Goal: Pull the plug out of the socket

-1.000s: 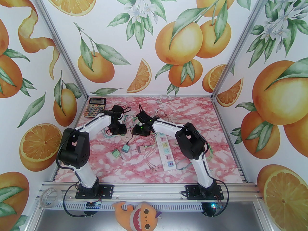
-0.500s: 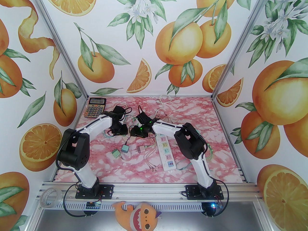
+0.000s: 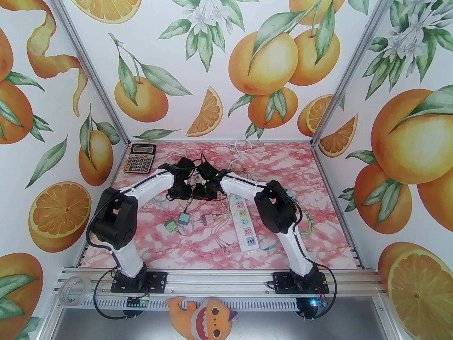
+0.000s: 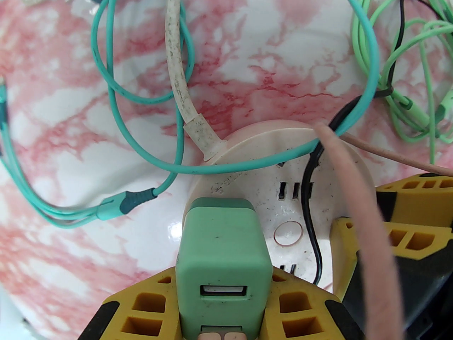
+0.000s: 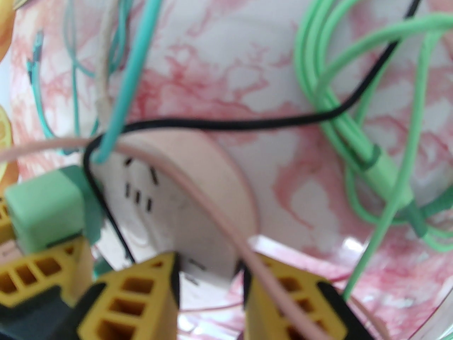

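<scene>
Left end effector (image 4: 224, 296): found closed on the green plug (image 4: 223, 239). A yellow finger is pressed against each side of the plug body, as seen in the left wrist view. The USB port of the plug faces the camera.

Green plug: found standing against the white face of the round socket (image 4: 272, 204), near its edge. No prongs are exposed. The socket lies on the pink marbled bench (image 3: 300, 175), at the middle towards the far side, where the two arms meet in the top view.

Right end effector (image 5: 208, 271): its fingers (image 5: 148, 289) are set either side of the socket's rim, on the side away from the plug. The right wrist view is blurred. Whether the fingers are clamped on the rim or merely beside it cannot be told.

Cables: a teal cable (image 4: 368, 48), a black cable (image 4: 311, 225) and a pink cable (image 4: 364, 218) are draped across the socket's face. The pink cable also runs over the right end effector's finger. A soiled white cord (image 4: 175, 66) enters the socket's rim. Light green cables (image 5: 318, 66) lie tangled on the bench beside the socket.

Other items noted: a white power strip (image 3: 243, 223) lies under the right arm, and a calculator (image 3: 140, 158) rests at the far left corner of the bench.
</scene>
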{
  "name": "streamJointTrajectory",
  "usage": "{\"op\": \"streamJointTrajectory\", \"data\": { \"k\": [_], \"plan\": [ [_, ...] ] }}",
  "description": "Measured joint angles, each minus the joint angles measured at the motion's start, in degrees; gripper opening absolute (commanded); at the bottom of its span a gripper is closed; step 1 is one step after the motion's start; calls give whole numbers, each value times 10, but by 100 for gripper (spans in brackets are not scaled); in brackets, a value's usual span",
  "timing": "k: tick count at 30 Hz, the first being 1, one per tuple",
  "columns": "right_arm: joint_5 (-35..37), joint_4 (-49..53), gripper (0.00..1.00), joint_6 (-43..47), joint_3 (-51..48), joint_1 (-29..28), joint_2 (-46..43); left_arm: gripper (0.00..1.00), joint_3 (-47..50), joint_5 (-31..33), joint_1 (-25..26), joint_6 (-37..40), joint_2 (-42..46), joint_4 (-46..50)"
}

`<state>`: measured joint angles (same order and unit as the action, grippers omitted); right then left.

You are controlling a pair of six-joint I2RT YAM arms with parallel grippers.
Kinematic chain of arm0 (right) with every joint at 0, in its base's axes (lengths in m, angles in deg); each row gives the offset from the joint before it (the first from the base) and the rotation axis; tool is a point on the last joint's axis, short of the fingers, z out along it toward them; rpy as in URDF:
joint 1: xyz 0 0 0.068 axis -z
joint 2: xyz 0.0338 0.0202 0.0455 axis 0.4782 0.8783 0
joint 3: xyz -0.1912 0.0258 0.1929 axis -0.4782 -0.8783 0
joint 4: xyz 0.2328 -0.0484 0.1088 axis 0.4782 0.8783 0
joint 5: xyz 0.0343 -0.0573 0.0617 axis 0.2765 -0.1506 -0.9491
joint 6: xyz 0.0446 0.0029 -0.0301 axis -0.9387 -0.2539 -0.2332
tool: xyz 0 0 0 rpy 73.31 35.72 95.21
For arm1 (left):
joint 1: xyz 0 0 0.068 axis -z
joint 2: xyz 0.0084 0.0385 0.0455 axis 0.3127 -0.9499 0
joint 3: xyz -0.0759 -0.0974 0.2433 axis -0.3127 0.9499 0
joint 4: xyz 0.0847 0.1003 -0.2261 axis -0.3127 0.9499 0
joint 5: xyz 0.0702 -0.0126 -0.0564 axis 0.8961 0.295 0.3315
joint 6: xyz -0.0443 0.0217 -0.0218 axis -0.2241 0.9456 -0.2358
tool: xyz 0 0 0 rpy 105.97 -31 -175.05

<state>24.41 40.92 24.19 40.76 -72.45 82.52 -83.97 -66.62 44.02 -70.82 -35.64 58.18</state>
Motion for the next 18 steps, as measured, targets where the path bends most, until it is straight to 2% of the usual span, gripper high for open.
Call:
{"op": "streamJointTrajectory", "data": {
  "k": [7, 14, 18],
  "plan": [
    [6, 14, 30, 5, 11, -1, 3, 14, -2, -1, 0, 3, 0, 1],
    [33, 20, 29, 11, 15, -11, 3, 14, 3, -128, -74, -7, 5, -1],
    [41, 19, 29, 14, 15, -14, 3, 14, 4, -156, -88, -7, 5, 2]
  ]
}}
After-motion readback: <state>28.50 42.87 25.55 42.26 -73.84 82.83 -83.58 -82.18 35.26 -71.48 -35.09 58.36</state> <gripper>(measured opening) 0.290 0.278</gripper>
